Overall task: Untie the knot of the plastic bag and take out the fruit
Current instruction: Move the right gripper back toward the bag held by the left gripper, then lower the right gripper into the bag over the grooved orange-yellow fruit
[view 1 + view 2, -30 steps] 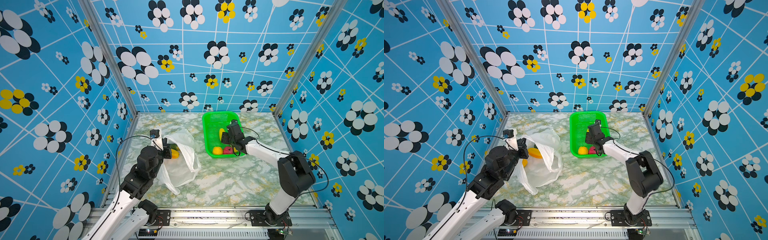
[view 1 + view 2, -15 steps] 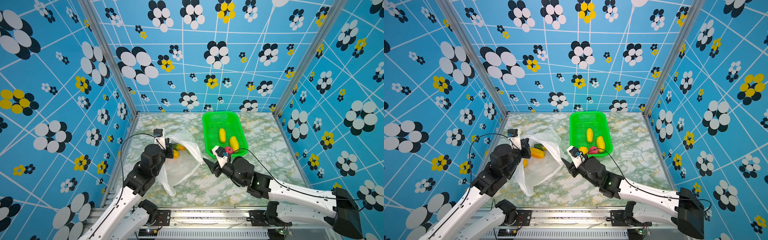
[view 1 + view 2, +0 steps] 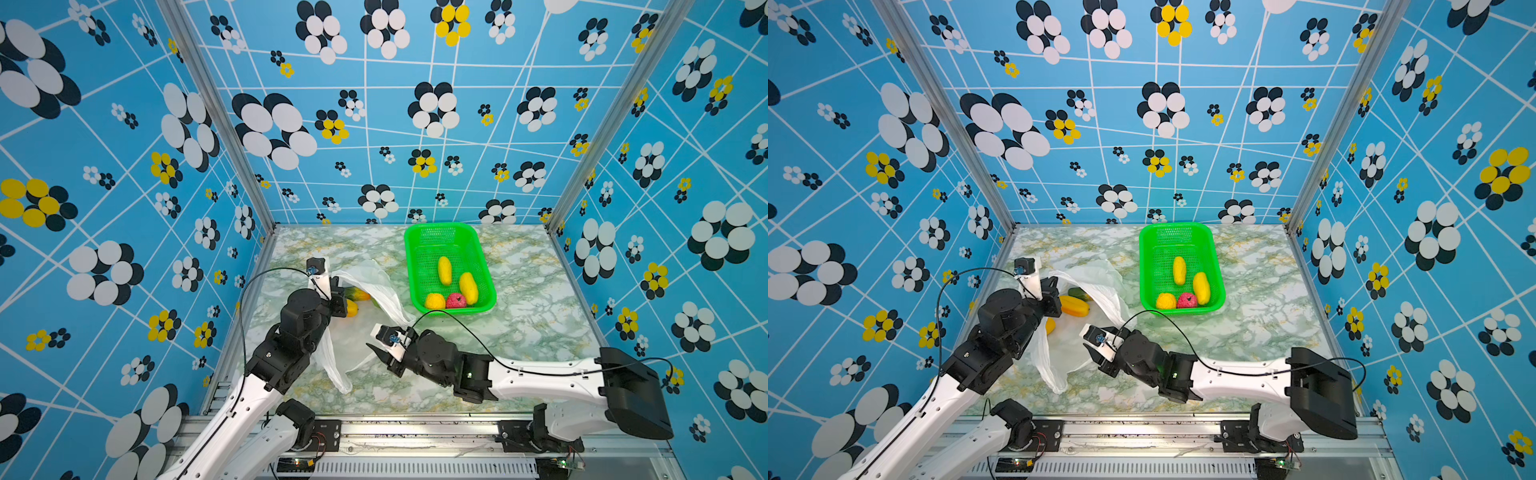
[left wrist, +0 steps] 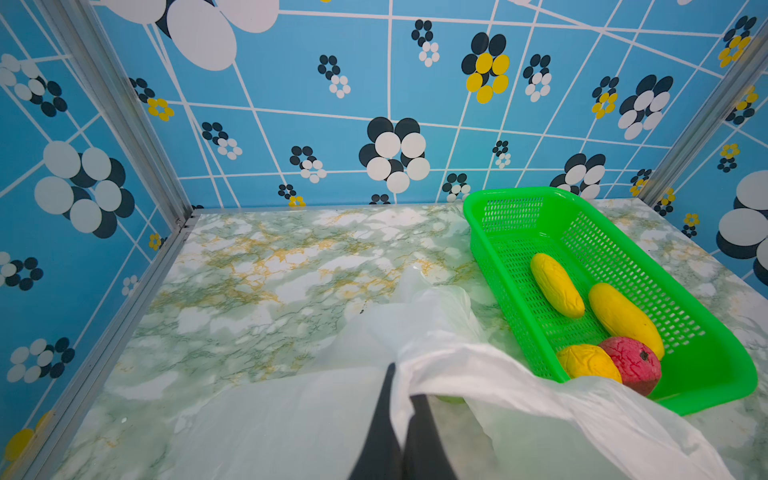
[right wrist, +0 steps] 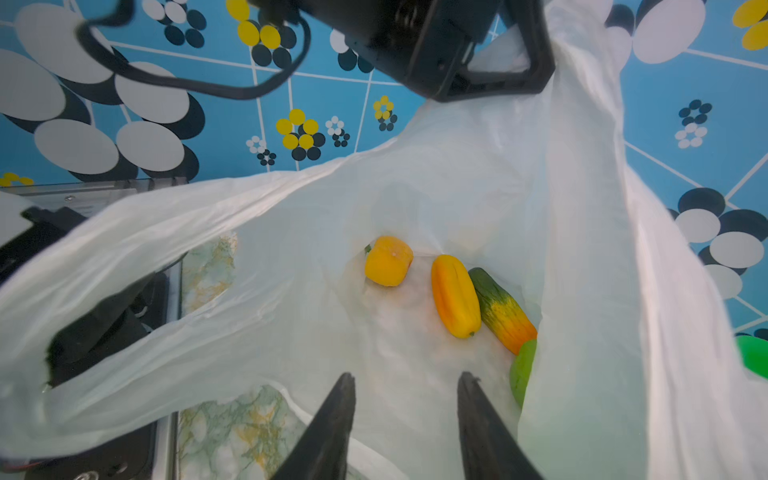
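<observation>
The white plastic bag (image 3: pixel 376 286) (image 3: pixel 1100 274) lies at the table's left with its mouth held open. The knot is out of view. My left gripper (image 3: pixel 338 297) (image 4: pixel 401 382) is shut on the bag's upper rim (image 4: pixel 498 374) and holds it up. My right gripper (image 3: pixel 374 349) (image 5: pixel 407 376) is open at the mouth, over the lower film, with nothing between its fingers. Inside lie fruit: a round yellow-orange one (image 5: pixel 388 261), an orange oblong one (image 5: pixel 455 301), a green-and-orange one (image 5: pixel 503 311) and a green one (image 5: pixel 523 370).
A green basket (image 3: pixel 451 226) (image 3: pixel 1177 226) stands at the back right of the marble table. It holds two yellow oblong fruits (image 3: pixel 444 270) (image 3: pixel 468 286), an orange one (image 3: pixel 434 300) and a red one (image 3: pixel 456 300). Patterned walls close in three sides.
My right arm has swung from the basket down to the front of the bag's mouth, and its jaws have narrowed. The left gripper keeps its hold on the bag's rim.
</observation>
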`<state>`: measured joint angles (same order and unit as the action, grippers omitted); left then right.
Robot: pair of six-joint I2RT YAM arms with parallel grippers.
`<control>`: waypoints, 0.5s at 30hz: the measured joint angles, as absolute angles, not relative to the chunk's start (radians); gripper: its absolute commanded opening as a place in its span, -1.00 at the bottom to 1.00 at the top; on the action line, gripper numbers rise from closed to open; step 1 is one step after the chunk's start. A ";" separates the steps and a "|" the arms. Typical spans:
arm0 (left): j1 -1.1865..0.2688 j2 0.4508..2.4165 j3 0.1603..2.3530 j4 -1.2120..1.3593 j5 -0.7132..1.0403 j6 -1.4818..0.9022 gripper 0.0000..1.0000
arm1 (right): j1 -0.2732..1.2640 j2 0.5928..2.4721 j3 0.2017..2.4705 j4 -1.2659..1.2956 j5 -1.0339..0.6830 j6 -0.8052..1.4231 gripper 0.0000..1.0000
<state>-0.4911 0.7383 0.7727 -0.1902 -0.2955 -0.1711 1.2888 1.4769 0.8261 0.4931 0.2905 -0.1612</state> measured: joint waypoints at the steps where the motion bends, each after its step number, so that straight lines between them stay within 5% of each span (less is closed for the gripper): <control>1: -0.491 0.738 0.773 -0.191 -0.295 -0.171 -1.00 | 1.288 1.510 0.841 0.496 0.300 -0.156 -0.23; 15: -0.491 0.716 0.773 -0.198 -0.288 -0.171 -1.00 | 1.186 1.905 1.180 0.422 0.318 0.017 -0.36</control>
